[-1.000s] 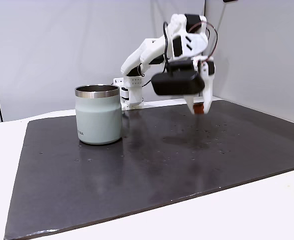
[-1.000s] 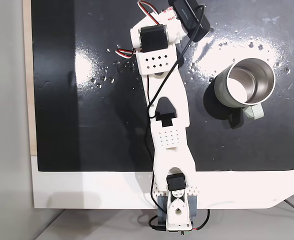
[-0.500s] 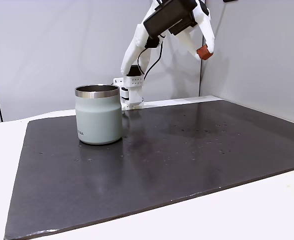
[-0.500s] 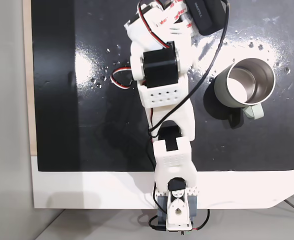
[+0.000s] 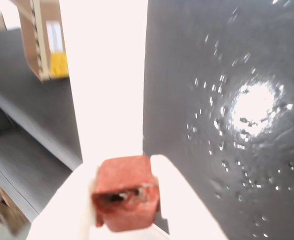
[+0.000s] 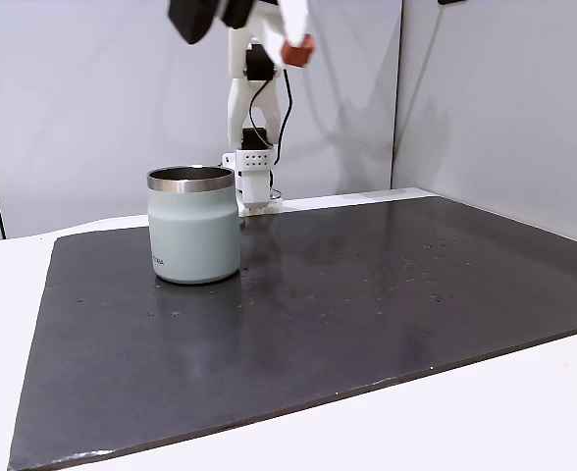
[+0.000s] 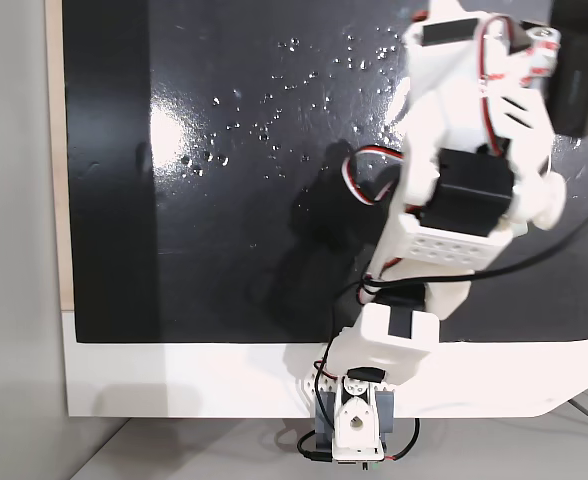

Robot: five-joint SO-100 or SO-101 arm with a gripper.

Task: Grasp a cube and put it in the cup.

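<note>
Gripper (image 6: 296, 46) is clamping the reddish cube (image 5: 126, 198) between its white fingers (image 5: 184, 200), holding it high in a fixed view, up and right of the cup (image 6: 193, 224) standing on the black mat (image 6: 367, 304).

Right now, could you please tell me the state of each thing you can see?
cube: held between the fingers, lifted high above the mat
gripper: shut on the cube
cup: upright on the mat, open at the top; inside not visible
</note>
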